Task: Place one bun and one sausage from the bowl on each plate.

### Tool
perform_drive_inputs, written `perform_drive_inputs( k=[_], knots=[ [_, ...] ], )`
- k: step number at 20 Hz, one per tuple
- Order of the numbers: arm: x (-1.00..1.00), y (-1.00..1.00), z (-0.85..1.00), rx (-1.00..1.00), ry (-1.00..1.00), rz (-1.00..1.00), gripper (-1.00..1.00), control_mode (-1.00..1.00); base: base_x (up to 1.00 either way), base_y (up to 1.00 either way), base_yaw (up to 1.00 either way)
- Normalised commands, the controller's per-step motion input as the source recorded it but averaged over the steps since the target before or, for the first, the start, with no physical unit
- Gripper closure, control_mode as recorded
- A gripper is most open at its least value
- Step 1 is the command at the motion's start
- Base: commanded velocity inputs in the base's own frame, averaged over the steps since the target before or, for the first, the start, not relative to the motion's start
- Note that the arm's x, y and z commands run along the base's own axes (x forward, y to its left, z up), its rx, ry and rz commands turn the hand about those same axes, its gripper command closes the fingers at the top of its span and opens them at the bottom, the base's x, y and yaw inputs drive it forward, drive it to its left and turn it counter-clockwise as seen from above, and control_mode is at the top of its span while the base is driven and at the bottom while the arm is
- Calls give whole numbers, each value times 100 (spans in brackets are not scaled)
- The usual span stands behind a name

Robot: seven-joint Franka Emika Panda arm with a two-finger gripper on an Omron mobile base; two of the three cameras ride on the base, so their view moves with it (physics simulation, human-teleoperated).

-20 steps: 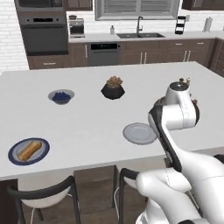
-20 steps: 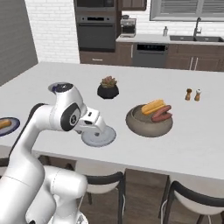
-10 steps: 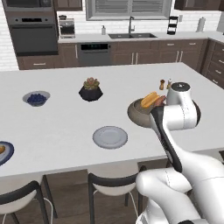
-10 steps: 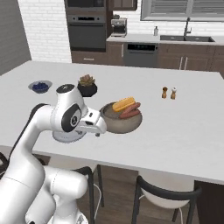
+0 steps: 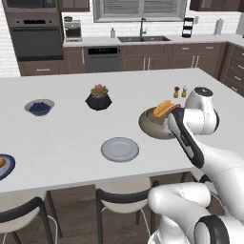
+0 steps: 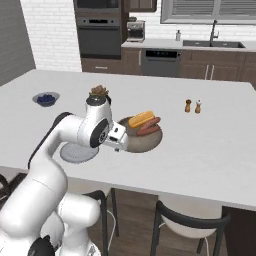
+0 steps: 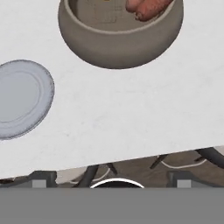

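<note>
So the big white worktop [image 5: 71, 128] takes up most of the scene, with dark stools tucked under its near edge. The robot arm [image 6: 75, 145] is bent over that near edge, elbow up, and its hand [image 6: 118, 138] sits low, just on the near side of the bowl [image 5: 153, 125] without touching it. The fingers themselves are visible at the bottom of the hand view, and the hand is spread about as wide as it goes and there's nothing in it. The bowl is the wide dull grey one, sitting toward the right part of the worktop, a bit back from the near edge. Inside it there's a yellow-orange bun [image 6: 141, 119] lying on top and a couple of reddish sausages [image 6: 149, 127] next to it; in the hand view you get the bowl's outer wall and the sausages [image 7: 146, 8] poking over the rim. The plain light grey plate [image 5: 119, 149] is on the worktop just left of the bowl, closer to the near edge, and looks bare. The other plate [image 5: 4, 166], the one with the dark blue rim, is way off near the left end by the near edge, cut off by the frame, with something orange on it. Further back there's a small bowl of dark blue berries [image 5: 39, 106], a black pot with a succulent [image 5: 98, 98] roughly mid-worktop, and two little shakers [image 6: 193, 106] toward the far right.
</note>
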Motion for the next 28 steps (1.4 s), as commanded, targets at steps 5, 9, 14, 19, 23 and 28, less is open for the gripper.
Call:
perform_drive_inputs(
  k=[5, 9, 14, 19, 23, 28],
  knots=[
    [100, 0, 8, 28, 0, -4, -100, -100, 0, 0, 0],
    [100, 0, 13, 15, 0, -18, -100, -100, 0, 0, 0],
    [100, -5, 10, 3, 12, -21, -100, -100, 0, 0, 0],
    [98, -19, 1, 0, 14, -13, -100, -100, 0, 0, 0],
    [93, -10, 0, 0, 6, -9, -100, -100, 0, 0, 0],
    [70, -16, -26, 0, 0, -5, -100, -100, 0, 0, 0]
  ],
)
